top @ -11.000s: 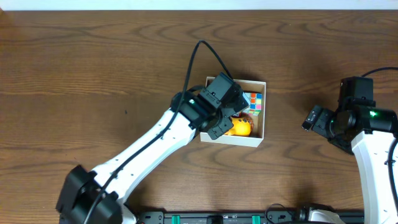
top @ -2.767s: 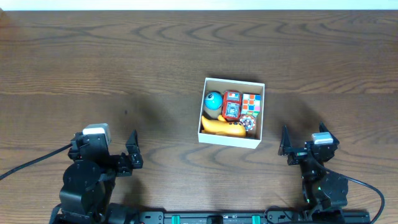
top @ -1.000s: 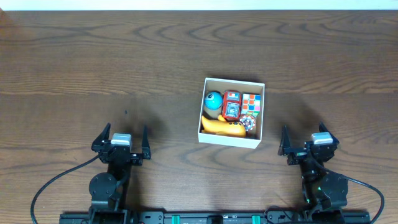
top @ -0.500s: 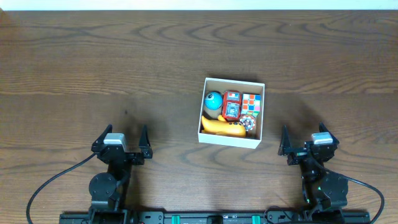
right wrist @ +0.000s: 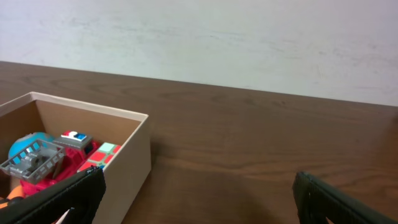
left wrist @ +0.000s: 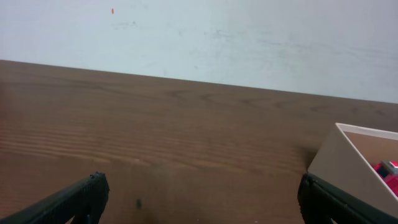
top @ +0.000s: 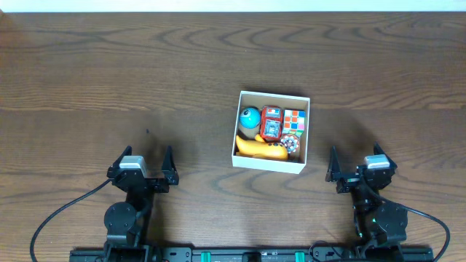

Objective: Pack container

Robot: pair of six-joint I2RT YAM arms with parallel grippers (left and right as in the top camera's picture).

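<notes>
Fingers of the left gripper [top: 145,156] and right gripper [top: 354,155] are standing spread, gripping nothing; the container [top: 269,164] is sitting ahead, between both pairs, holding toys [top: 271,131]; packing is apparently finishing.

Lighting even and diffuse, with faint soft shadows on the table [top: 109,73] at lower left and right; wrist views mildly soft.

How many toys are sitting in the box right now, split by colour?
Blue: 1, the ball
Red: 1, the red toy
Yellow: 1, the long yellow toy
Multicoloured: 2, the puzzle cube and the small round piece
Total: 5, all inside the container
</notes>
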